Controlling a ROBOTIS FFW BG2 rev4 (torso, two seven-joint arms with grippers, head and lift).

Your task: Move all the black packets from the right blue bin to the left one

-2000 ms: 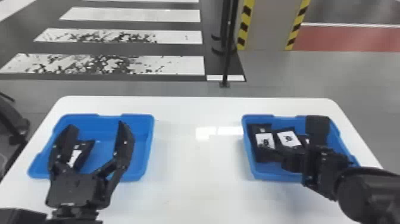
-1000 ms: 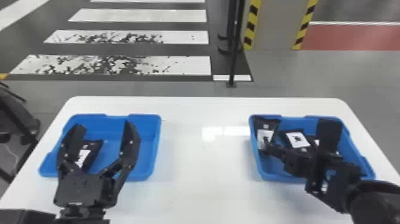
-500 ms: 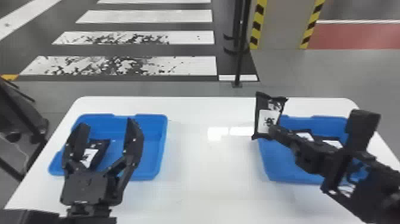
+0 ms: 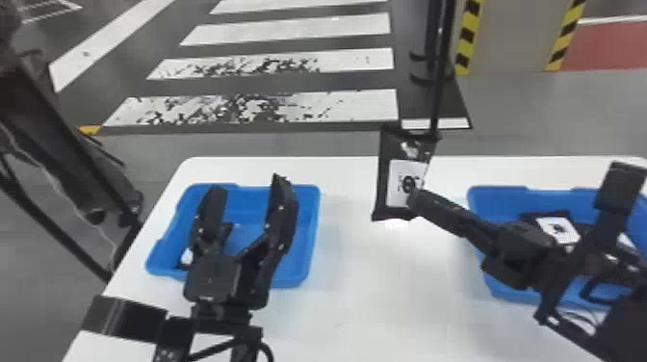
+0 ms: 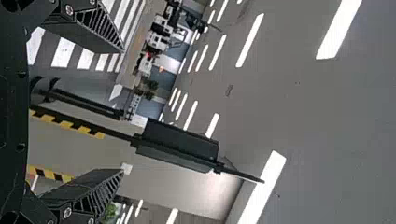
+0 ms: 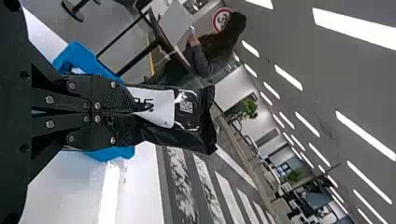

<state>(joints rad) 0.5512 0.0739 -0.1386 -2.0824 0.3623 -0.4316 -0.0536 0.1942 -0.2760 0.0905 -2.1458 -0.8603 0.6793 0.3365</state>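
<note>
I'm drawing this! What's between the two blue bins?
In the head view, white table, with a black packet above it, held by the right hand.

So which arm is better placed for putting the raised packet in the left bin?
Right, I'd judge: its claw already grips the packet; the left claw is open and empty.

The robot's left arm and right arm are both sporting black, angular casings. The left gripper is showing flat black fingers with ribbed sides, while silvery screws are dotting its joints. Round screw heads are studding the right gripper's dark plates, and a black cable is curving along the left arm.
</note>
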